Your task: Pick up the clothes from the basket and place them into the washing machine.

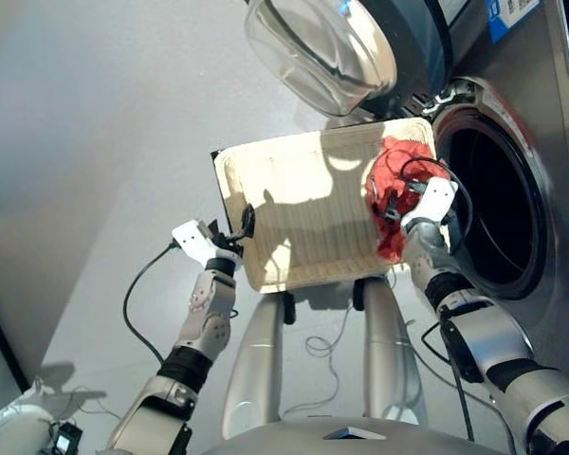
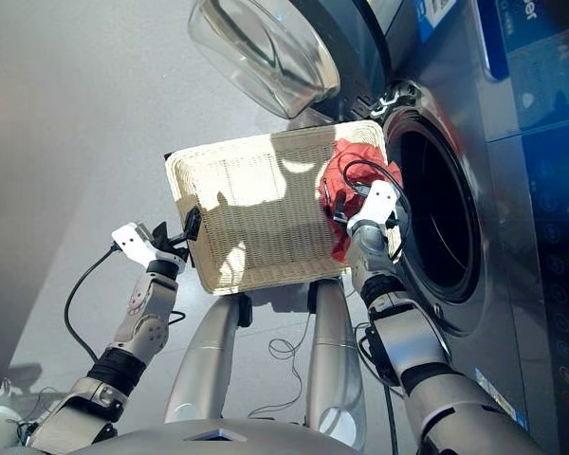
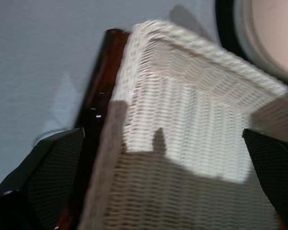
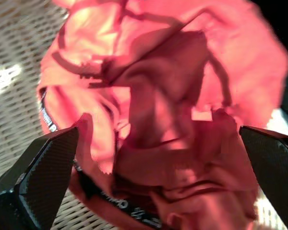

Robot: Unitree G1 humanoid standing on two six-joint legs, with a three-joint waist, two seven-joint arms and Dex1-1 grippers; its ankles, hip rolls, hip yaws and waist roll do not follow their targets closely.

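right hand (image 4: 149, 158) is spread wide over the red-orange garment (image 1: 395, 185) mid-right of frame; i'd sink deeper into the folds before clamping. left hand (image 3: 158, 158) released at the basket (image 1: 303, 209) edge.

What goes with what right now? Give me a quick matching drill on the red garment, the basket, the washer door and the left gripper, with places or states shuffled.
Things:
1. red-orange garment
2. basket
3. porthole door
4. left gripper

States:
A. swung open above the basket
B. open at the basket's left edge
C. lying at the basket's right end, under the right gripper
D. standing beside the drum opening, otherwise bare

Pairs: 1-C, 2-D, 3-A, 4-B
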